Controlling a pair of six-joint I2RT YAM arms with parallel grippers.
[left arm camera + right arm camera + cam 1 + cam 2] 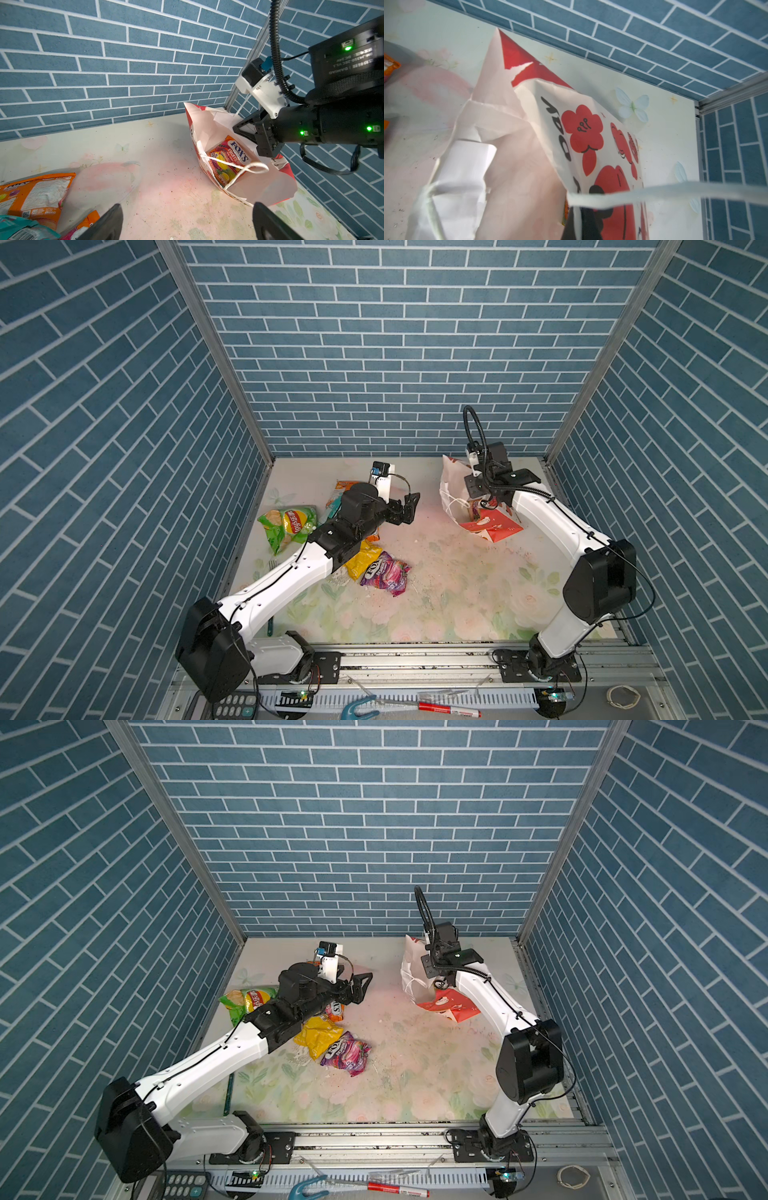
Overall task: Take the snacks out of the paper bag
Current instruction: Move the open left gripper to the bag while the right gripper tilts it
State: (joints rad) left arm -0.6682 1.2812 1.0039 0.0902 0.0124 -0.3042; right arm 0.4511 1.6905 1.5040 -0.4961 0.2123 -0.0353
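Paper bag (209, 126) — handle in the right end effector (236, 128), FOX'S packet (228, 160) inside

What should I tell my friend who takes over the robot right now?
Left gripper: open, empty, hovering over the table between the snack pile and the bag.
Right gripper: shut on the bag's handle, holding its mouth tipped toward the left gripper.
Done: Lay's bag, yellow packet, purple FOX'S and a few more, partly hidden, lie on the table's left side.
Left: one FOX'S Fruits packet is in the bag. The left gripper probably reaches in for it next.
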